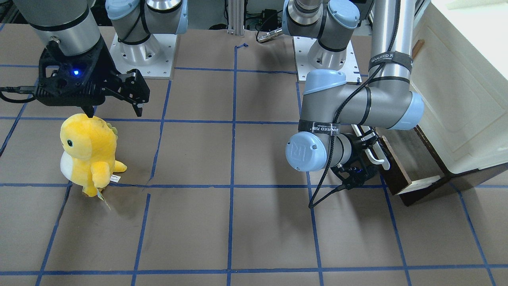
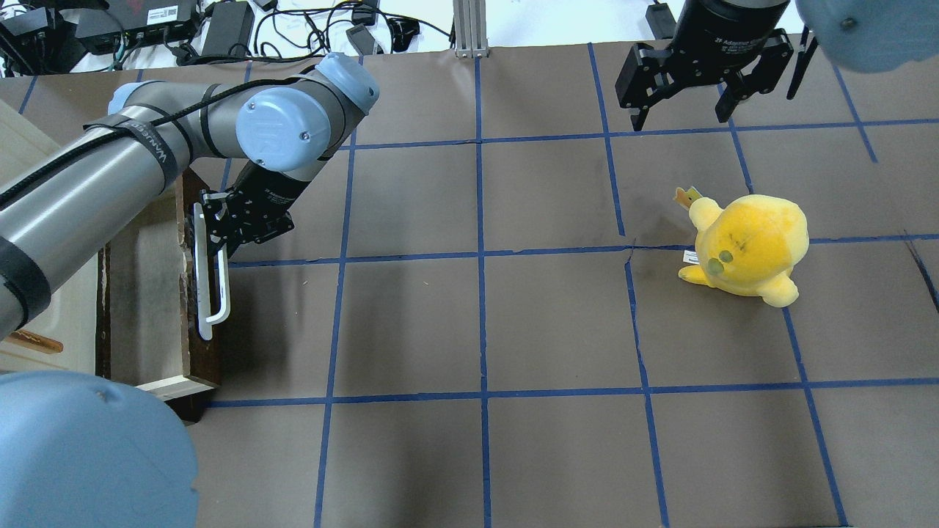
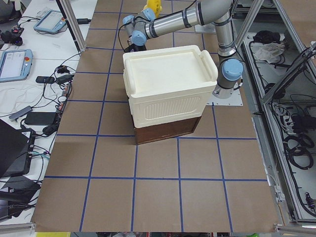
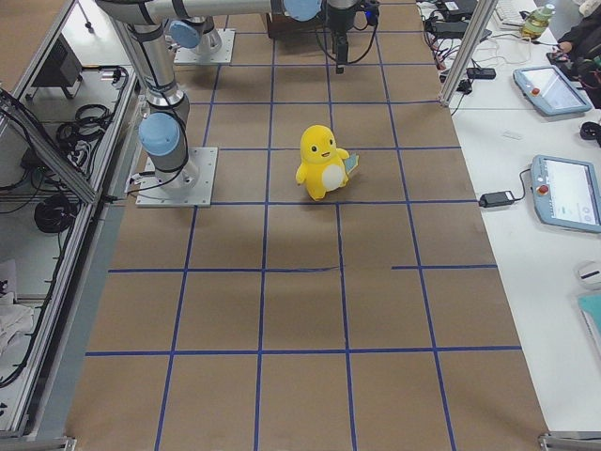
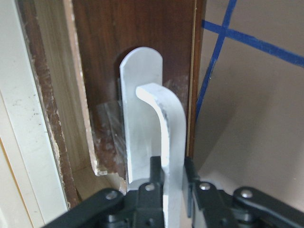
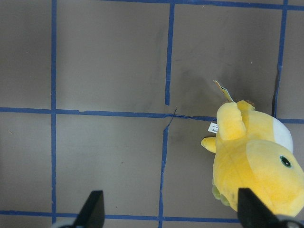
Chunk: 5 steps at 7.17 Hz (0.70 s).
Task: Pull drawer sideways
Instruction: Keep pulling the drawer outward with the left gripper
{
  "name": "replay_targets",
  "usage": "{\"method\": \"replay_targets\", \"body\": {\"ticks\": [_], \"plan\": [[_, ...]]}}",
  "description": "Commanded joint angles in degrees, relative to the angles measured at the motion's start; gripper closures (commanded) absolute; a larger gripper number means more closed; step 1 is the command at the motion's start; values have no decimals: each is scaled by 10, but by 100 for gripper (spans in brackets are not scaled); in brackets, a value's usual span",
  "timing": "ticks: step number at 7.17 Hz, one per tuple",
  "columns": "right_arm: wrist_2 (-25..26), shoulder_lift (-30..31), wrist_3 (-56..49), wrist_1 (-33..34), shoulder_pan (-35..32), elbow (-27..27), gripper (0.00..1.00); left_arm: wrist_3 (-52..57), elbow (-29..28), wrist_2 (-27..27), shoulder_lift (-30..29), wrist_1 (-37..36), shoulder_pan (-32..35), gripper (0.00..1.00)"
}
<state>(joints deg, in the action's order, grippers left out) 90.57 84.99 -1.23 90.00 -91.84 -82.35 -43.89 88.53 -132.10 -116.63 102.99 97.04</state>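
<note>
Left claw (image 5: pixel 170 167) tight around drawer (image 5: pixel 99 71) handle (image 5: pixel 142 95), wrist tilted; right claw (image 2: pixel 680 114) wide, aloft.

brown tabletop (image 2: pixel 411 330) w/ blue tape grid (image 2: pixel 481 254); white side bench (image 4: pixel 535 282) w/ tablets (image 4: pixel 568 193).

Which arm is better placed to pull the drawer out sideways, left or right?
Left. The left hand is shut on the white handle of the drawer, which sits partly out of the cabinet. The right hand hangs open by the yellow plush toy, across the table from it.
</note>
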Motion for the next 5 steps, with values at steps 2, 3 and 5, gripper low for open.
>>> {"method": "replay_targets", "body": {"ticks": [2,3,5], "plan": [[0,0,0,0,0,0,0,-11,-7,7,-11,-2,1,82],[0,0,0,0,0,0,0,-20,-13,7,-17,-1,3,82],[0,0,0,0,0,0,0,-22,-26,15,-25,-1,7,82]]}}
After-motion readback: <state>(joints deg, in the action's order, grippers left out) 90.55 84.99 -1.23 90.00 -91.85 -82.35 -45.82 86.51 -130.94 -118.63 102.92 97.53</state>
